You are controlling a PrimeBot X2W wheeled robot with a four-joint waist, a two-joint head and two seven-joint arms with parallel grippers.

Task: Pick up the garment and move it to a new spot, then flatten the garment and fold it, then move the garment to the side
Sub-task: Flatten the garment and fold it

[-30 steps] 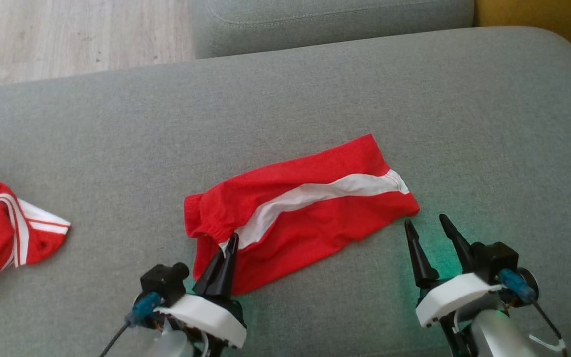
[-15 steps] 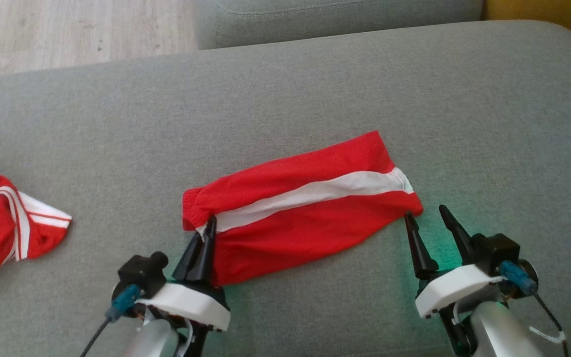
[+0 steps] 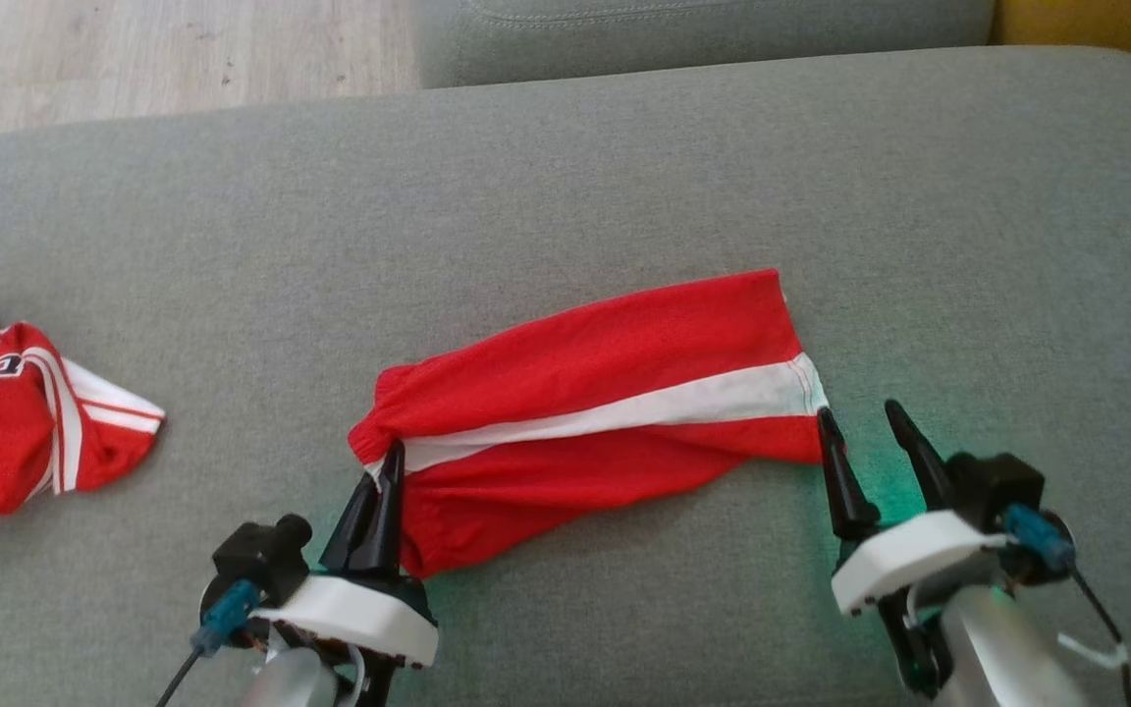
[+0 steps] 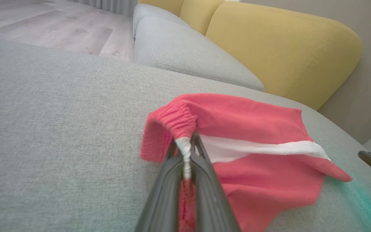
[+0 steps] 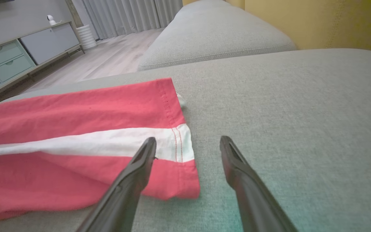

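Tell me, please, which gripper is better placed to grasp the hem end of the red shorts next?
Right. The right gripper is open with its fingers at the hem of the red shorts, while the left gripper is shut on the waistband at the opposite end.

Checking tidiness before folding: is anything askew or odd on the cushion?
Yes: the red shorts lie slanted, their waistband bunched where the shut left claw pinches it. The right claw stands open at the hem.

Red white-striped garment (image 3: 605, 393), waistband pinched
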